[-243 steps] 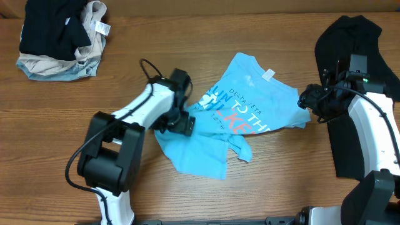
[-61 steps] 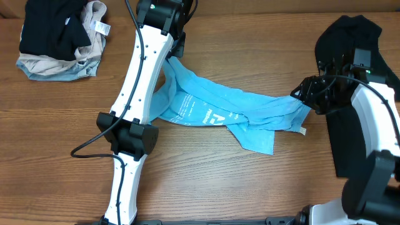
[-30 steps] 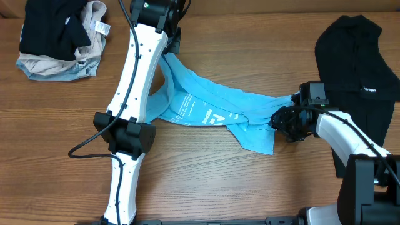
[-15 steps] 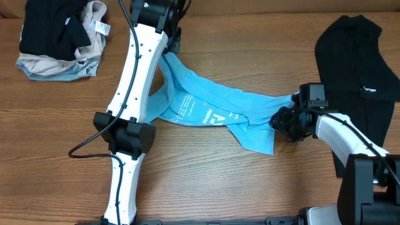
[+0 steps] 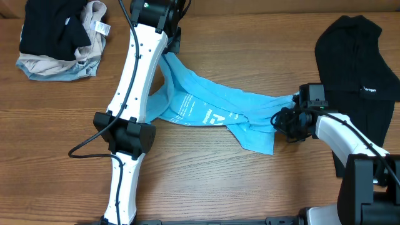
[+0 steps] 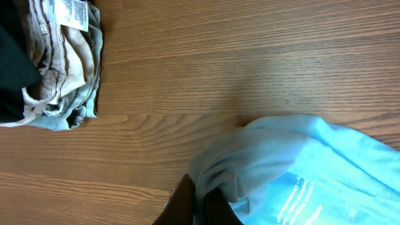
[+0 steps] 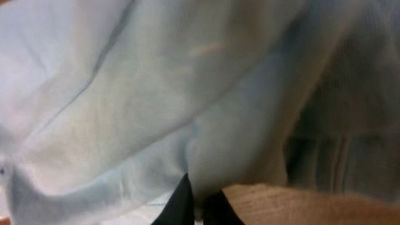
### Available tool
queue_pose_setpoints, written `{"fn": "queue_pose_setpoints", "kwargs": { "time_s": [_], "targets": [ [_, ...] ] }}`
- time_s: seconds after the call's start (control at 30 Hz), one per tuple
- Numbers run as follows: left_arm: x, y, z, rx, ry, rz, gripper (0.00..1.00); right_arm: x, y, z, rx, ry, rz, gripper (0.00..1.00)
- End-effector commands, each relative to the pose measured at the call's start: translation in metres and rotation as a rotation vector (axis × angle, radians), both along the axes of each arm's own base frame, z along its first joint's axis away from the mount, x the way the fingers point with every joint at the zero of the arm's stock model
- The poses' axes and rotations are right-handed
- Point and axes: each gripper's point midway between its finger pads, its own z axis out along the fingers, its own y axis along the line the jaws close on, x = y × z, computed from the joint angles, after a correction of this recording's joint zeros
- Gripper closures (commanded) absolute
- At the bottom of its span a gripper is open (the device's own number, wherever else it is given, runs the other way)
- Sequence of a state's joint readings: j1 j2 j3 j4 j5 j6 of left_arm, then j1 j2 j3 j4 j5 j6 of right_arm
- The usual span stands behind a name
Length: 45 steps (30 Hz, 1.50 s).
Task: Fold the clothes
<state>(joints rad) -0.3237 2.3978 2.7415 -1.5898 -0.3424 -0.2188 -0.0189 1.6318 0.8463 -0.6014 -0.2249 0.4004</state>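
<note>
Wood-grain tabletop (image 5: 250, 187) is serving as the work surface.

Left pincer (image 5: 170, 45): it is being seen clamped on one end of the blue T-shirt (image 5: 212, 103). In the left wrist view a bunched fold of blue cloth is being pinched between the two dark fingers (image 6: 181, 203), which are drawn together. This end is being lifted off the wood, and the cloth is sloping down and away from the pincer.

Right pincer (image 5: 284, 122): it is being seen low at the opposite end of the same T-shirt. In the right wrist view pale blue cloth is filling the frame and a fold is being gripped between the closed fingertips.

Between the two pincers the T-shirt is being stretched into a long, twisted band. A loose flap is drooping onto the table just beside the right pincer, on its inner side. White lettering is showing, but it is too small to read.

A black shirt (image 5: 356, 56) is lying spread out near the right pincer, on its outer side, and is not being touched by the fingers. A pile of black and beige clothes (image 5: 59, 37) is lying well apart from the left pincer, on its outer side.
</note>
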Motion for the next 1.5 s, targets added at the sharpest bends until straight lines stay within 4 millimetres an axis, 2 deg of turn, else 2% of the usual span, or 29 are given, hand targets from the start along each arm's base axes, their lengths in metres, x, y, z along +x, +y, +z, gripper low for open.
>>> {"fn": "queue_pose_setpoints", "kwargs": {
  "time_s": [0.0, 0.17, 0.27, 0.33, 0.53, 0.63, 0.73, 0.8, 0.93, 1.1, 1.13, 1.17, 1.2, 1.23, 1.27, 1.3, 1.47],
  "targets": [
    [0.0, 0.002, 0.01, -0.017, -0.028, 0.015, 0.96, 0.008, -0.001, 0.013, -0.012, -0.024, 0.003, 0.96],
    [-0.002, 0.006, 0.024, -0.025, -0.055, 0.022, 0.96, 0.013, -0.003, 0.042, -0.014, -0.045, 0.0, 0.96],
    [-0.008, 0.019, 0.048, -0.039, -0.098, 0.042, 0.96, 0.019, -0.012, 0.082, -0.024, -0.103, -0.01, 0.96],
    [-0.013, 0.029, 0.066, -0.047, -0.134, 0.055, 0.96, 0.024, -0.018, 0.113, -0.039, -0.161, 0.004, 0.96],
    [-0.038, 0.066, 0.143, -0.091, -0.311, 0.116, 0.96, 0.031, -0.049, 0.202, -0.117, -0.328, -0.044, 0.96],
    [-0.053, 0.083, 0.175, -0.106, -0.392, 0.146, 0.96, 0.031, -0.06, 0.226, -0.141, -0.379, -0.054, 0.96],
    [-0.064, 0.095, 0.192, -0.112, -0.436, 0.17, 0.95, 0.026, -0.063, 0.224, -0.141, -0.357, -0.063, 0.96],
    [-0.067, 0.098, 0.195, -0.113, -0.443, 0.174, 0.96, 0.022, -0.062, 0.217, -0.137, -0.33, -0.062, 0.96],
    [-0.066, 0.092, 0.193, -0.137, -0.43, 0.156, 0.96, 0.015, -0.061, 0.205, -0.13, -0.282, -0.06, 0.96],
    [-0.065, 0.082, 0.191, -0.187, -0.422, 0.126, 0.96, 0.012, -0.061, 0.199, -0.128, -0.252, -0.051, 0.96],
    [-0.065, 0.082, 0.191, -0.188, -0.422, 0.125, 0.96, 0.011, -0.061, 0.199, -0.127, -0.25, -0.051, 0.91],
    [-0.065, 0.081, 0.191, -0.191, -0.421, 0.122, 0.96, 0.011, -0.061, 0.199, -0.128, -0.249, -0.051, 0.78],
    [-0.065, 0.081, 0.191, -0.194, -0.42, 0.121, 0.96, 0.011, -0.061, 0.198, -0.128, -0.248, -0.05, 0.75],
    [-0.065, 0.081, 0.191, -0.194, -0.42, 0.121, 0.96, 0.011, -0.06, 0.198, -0.128, -0.249, -0.048, 0.77],
    [-0.065, 0.081, 0.191, -0.193, -0.42, 0.121, 0.96, 0.011, -0.061, 0.198, -0.128, -0.248, -0.048, 0.93],
    [-0.065, 0.081, 0.191, -0.193, -0.42, 0.121, 0.96, 0.012, -0.06, 0.198, -0.128, -0.248, -0.048, 0.96],
    [-0.065, 0.08, 0.191, -0.199, -0.419, 0.118, 0.96, 0.013, -0.06, 0.199, -0.127, -0.255, -0.048, 0.96]
  ]
}}
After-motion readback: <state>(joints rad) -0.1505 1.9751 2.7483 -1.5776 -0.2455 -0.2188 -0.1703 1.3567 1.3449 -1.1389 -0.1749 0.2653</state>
